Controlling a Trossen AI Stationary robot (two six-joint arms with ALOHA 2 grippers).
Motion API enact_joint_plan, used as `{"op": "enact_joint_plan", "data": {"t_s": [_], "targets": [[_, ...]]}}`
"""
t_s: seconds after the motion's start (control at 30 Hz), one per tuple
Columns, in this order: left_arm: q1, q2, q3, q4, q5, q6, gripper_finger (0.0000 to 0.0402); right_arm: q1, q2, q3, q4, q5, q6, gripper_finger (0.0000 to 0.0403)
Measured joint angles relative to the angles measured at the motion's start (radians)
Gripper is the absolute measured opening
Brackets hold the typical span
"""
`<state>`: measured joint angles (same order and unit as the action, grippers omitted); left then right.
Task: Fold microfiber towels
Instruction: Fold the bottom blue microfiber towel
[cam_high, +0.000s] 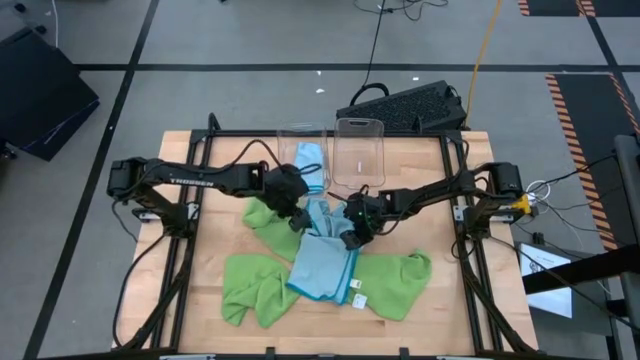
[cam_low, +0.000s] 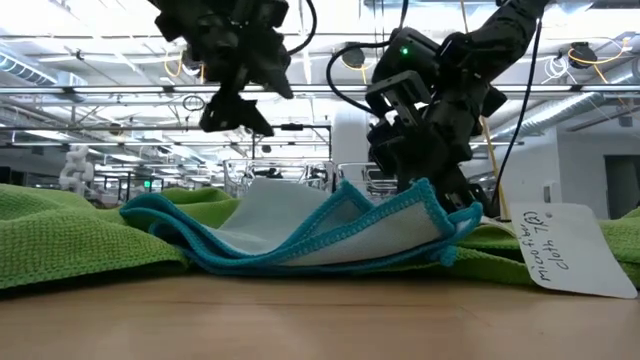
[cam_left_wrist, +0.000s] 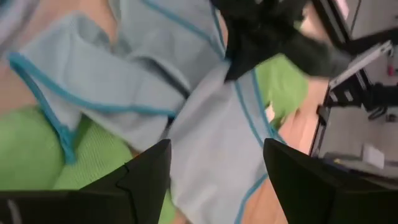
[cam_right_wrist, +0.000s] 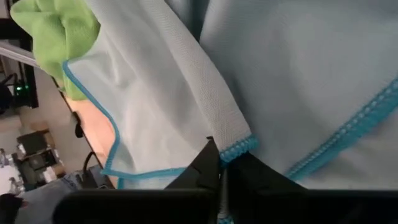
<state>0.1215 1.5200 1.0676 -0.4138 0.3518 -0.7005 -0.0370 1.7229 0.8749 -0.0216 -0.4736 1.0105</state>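
Note:
A light blue microfiber towel (cam_high: 322, 265) with a teal hem lies crumpled in the middle of the table, on top of lime green towels (cam_high: 252, 288) (cam_high: 402, 282). My right gripper (cam_high: 352, 238) is shut on its far right part. My left gripper (cam_high: 297, 216) hangs open above the towel's far left side and touches nothing; in the left wrist view its fingers (cam_left_wrist: 146, 177) stand wide over the blue cloth (cam_left_wrist: 211, 149). Another blue towel (cam_high: 310, 155) lies at a clear bin. My right gripper pinches a teal-hemmed corner (cam_right_wrist: 239, 147) of the light blue towel between its two shut fingers. The fingers slant down from the table's far right. That corner (cam_low: 425, 195) is raised a little, and the remainder of the towel lies slack on the green towels.
Two clear plastic bins (cam_high: 303, 150) (cam_high: 360, 150) stand at the table's far edge. A third green towel (cam_high: 265, 215) lies under my left arm. A white tag (cam_low: 560, 250) sticks out of the pile at the near right. A dark case (cam_high: 405, 105) sits behind the table.

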Motion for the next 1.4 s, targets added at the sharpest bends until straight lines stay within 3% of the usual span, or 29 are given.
{"op": "enact_joint_plan", "data": {"t_s": [0.2,0.33,0.53,0.77,1.13,1.4], "targets": [[-0.015,0.017,0.000,0.094,-0.068,0.265,0.0257,0.057,0.000,0.000,0.032,0.077,-0.082,0.0004],[-0.022,0.018,-0.001,0.094,-0.047,0.377,0.0258,0.101,-0.019,0.000,0.058,0.100,-0.103,0.0003],[-0.024,0.018,-0.001,0.131,-0.048,0.403,0.0258,0.144,-0.111,0.001,0.021,0.258,-0.155,0.0003],[-0.024,0.045,0.001,0.283,-0.041,0.400,0.0242,0.142,-0.178,0.001,-0.041,0.340,-0.242,0.0002],[-0.039,0.207,-0.001,0.268,0.008,0.499,0.0202,0.143,-0.200,0.001,-0.019,0.343,-0.396,0.0002],[-0.022,0.250,0.000,0.248,0.125,0.592,0.0170,0.134,-0.272,0.001,-0.069,0.372,-0.523,0.0002]]}}
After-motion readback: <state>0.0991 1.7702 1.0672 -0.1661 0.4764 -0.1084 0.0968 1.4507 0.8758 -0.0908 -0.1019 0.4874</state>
